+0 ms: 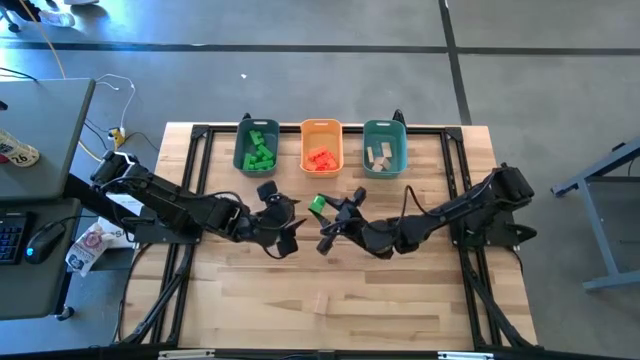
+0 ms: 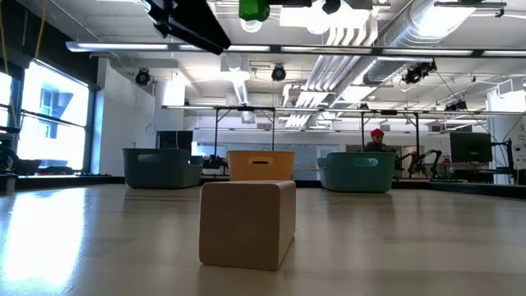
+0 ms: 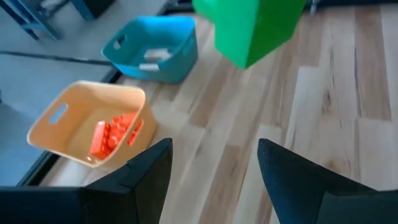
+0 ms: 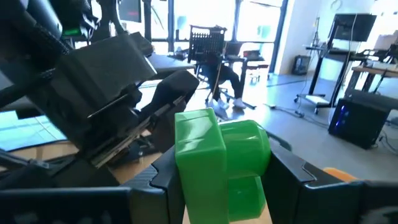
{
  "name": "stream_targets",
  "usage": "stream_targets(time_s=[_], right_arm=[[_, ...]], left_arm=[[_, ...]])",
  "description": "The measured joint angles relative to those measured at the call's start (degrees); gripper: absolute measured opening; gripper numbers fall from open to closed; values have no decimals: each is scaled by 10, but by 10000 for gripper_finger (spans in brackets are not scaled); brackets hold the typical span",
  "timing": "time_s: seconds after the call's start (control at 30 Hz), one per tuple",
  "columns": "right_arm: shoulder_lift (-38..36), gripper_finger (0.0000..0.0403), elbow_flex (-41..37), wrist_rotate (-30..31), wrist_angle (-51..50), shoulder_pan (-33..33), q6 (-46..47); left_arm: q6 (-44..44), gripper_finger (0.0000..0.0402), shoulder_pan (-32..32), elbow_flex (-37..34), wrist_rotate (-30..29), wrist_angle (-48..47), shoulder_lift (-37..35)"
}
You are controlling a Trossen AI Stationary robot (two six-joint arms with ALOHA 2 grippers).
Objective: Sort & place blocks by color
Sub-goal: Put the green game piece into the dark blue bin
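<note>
R gripper (image 1: 322, 214) is gripping a small bright green plastic block (image 1: 317, 205) w/ fingers clamped on its flat sides above mid surface; looks light, rigid, slick; L gripper (image 1: 283, 222) is hanging alongside, fingers apart, empty.

Open-plan robotics lab
Exposed ceiling ducts (image 2: 386, 37), a concrete floor (image 1: 300, 80), far computer desks (image 4: 367, 68) and office chairs (image 4: 208, 46)

Green block (image 2: 254, 10) cut off at low view's top; bin contents hidden there
</note>
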Motion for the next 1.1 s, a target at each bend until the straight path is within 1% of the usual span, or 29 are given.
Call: stream_targets(time_s=[0.13,0.23,0.4,0.63,0.7,0.87,1.1], right_arm=[[0,140,0,0,18,-4,-24],[0,140,0,-1,29,-8,-26],[1,140,0,-18,44,-15,-30],[-1,140,0,-19,61,-19,-30],[-1,140,0,-19,83,-19,-36],[-1,140,0,-19,115,-19,-41],[-2,140,0,-19,120,-25,-1]], left_arm=[[25,223,0,0,-24,37,0],[54,223,0,0,-41,66,0],[114,223,0,0,-51,115,0],[197,223,0,0,-58,158,0],[202,223,0,0,-63,159,0],[207,223,0,0,-101,178,0],[212,223,0,0,-104,219,0]])
